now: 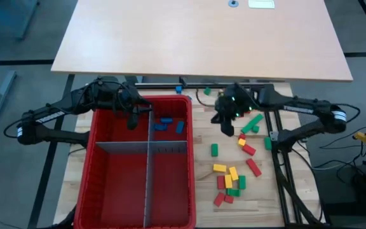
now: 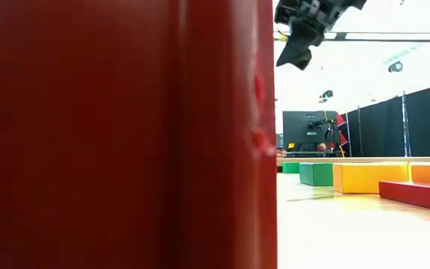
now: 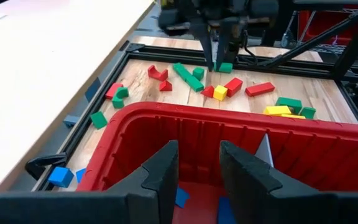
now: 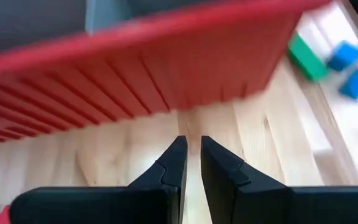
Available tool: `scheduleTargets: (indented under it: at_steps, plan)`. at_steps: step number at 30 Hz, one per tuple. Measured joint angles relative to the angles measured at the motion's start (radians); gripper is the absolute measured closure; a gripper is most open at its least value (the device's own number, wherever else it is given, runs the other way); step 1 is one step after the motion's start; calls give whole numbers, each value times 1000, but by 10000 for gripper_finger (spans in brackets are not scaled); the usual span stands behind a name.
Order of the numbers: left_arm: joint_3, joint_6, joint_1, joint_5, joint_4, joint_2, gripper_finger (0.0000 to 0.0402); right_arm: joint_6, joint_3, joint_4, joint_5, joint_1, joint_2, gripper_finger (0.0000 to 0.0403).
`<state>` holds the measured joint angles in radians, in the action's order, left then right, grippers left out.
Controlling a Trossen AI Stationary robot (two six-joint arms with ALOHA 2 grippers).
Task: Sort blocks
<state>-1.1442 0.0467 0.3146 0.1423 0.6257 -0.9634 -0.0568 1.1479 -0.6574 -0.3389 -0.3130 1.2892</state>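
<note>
The left gripper (image 3: 199, 177) is hovering open over the red bin (image 3: 241, 134); blocks (image 3: 219, 92) are lying scattered beyond it.

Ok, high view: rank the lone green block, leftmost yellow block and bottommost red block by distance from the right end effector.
1. Lone green block, just off the right end effector.
2. Yellow block, pile's near end.
3. Red block, pile's far end.

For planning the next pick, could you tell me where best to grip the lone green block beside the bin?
Grip the lone green block across its two long faces at mid-length, straight down from above. It lies flat, apart from the red bin and other blocks, so both sides look free. The right gripper is nearest.
</note>
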Motion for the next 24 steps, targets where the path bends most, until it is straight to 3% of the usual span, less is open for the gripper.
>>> scheduleTargets:
  at_steps: [3, 10, 24]
  plan:
    - [0, 0, 0, 1, 0, 0, 295, 79, -108, 38, 79, 41, -61, 375]
    - [0, -4, -2, 2, 7, 1, 298, 243, -273, 100, 90, 97, -113, 360]
    - [1, 5, -5, 7, 31, 0, 296, 360, -332, 84, 104, 164, -124, 234]
